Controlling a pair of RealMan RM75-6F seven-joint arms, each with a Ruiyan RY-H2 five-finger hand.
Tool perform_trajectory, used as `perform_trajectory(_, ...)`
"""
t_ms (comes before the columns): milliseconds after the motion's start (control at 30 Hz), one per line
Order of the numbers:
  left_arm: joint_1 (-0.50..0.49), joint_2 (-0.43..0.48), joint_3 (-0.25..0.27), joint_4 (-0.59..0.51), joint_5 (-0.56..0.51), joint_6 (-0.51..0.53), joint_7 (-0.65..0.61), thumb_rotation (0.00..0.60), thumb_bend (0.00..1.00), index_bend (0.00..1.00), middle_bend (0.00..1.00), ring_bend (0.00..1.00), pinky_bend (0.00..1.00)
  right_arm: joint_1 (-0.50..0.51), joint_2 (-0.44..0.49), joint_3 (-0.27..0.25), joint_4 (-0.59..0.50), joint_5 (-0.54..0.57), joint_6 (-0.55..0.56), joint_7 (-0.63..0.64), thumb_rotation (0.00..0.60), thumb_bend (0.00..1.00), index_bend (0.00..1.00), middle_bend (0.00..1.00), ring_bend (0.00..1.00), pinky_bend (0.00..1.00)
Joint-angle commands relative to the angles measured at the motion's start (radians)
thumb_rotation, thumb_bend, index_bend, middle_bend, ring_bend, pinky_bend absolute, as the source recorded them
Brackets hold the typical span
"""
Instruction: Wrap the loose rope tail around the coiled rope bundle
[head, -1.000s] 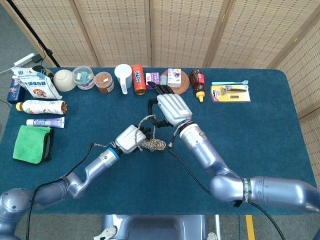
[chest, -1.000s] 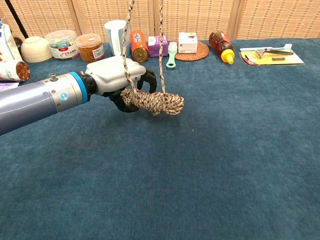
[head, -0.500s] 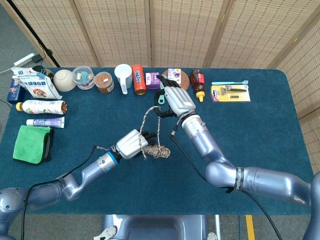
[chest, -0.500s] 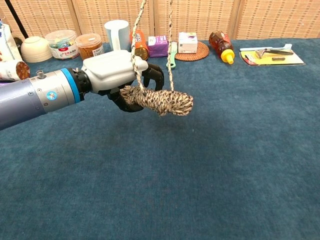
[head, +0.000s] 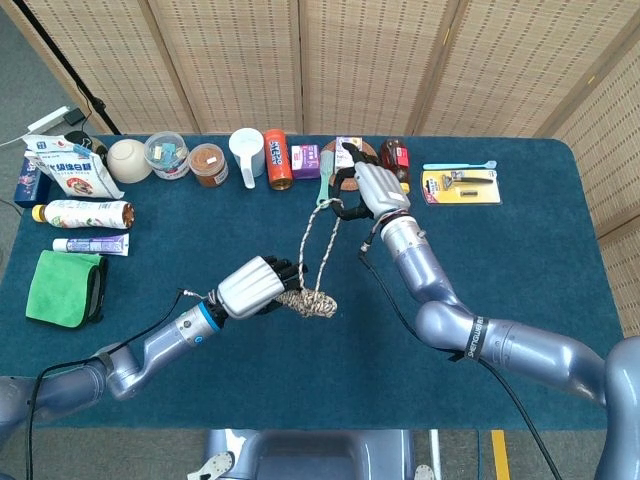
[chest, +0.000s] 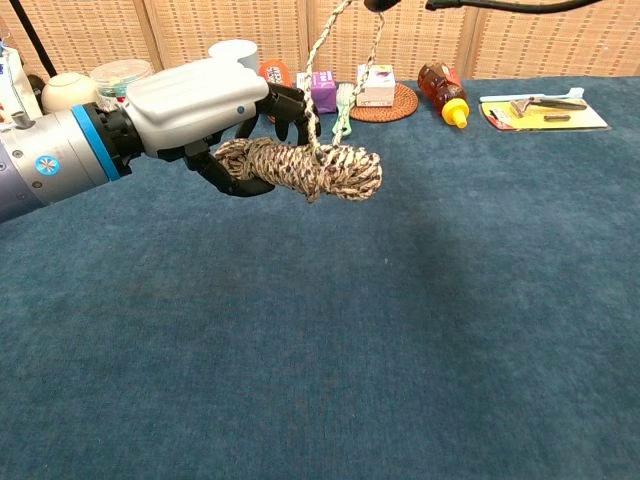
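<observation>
Below the left hand (chest: 195, 100) and its coiled rope bundle (chest: 300, 168) there's only bare blue table (chest: 400, 330), so lots of room under and in front of those fingers. Straight up from the bundle the loose rope tail (head: 318, 245) runs taut to the right hand (head: 372, 190), so that line blocks a pass between the two hands. Past the right fingertips it's crowded: sauce bottle (head: 395, 158), purple box (head: 348, 150), orange can (head: 278, 158), white cup (head: 247, 150).

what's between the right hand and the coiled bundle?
Only the rope tail, running from the right hand down to the rope bundle held by the left hand; head view.
</observation>
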Motion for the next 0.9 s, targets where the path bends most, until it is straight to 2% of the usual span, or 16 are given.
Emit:
perform_trajectory(33, 0.003, 0.013, -0.003, -0.014, 0.005, 0.012, -0.012, 0.600, 0.35, 0.46, 0.30, 0.37, 0.58, -0.010, -0.013, -0.008, 0.026, -0.004, -0.018, 0.017, 0.600, 0.53, 0.64, 0.00, 0.00, 0.00)
perform_trajectory(333, 0.009, 0.028, -0.023, -0.045, -0.011, 0.026, -0.072, 0.600, 0.35, 0.46, 0.30, 0.37, 0.58, -0.031, -0.028, -0.026, 0.056, -0.013, -0.053, 0.047, 0.600, 0.53, 0.64, 0.00, 0.00, 0.00)
perform_trajectory(500, 0.007, 0.037, -0.048, -0.084, -0.043, 0.013, -0.111, 0.600, 0.35, 0.46, 0.30, 0.37, 0.58, -0.045, -0.045, -0.045, 0.048, -0.015, -0.017, 0.041, 0.600, 0.54, 0.64, 0.00, 0.00, 0.00)
perform_trajectory(900, -0.009, 0.038, -0.134, -0.165, -0.136, -0.044, 0.015, 0.600, 0.35, 0.46, 0.30, 0.37, 0.58, -0.088, -0.061, -0.106, -0.058, -0.064, 0.098, -0.032, 0.600, 0.56, 0.65, 0.00, 0.00, 0.00)
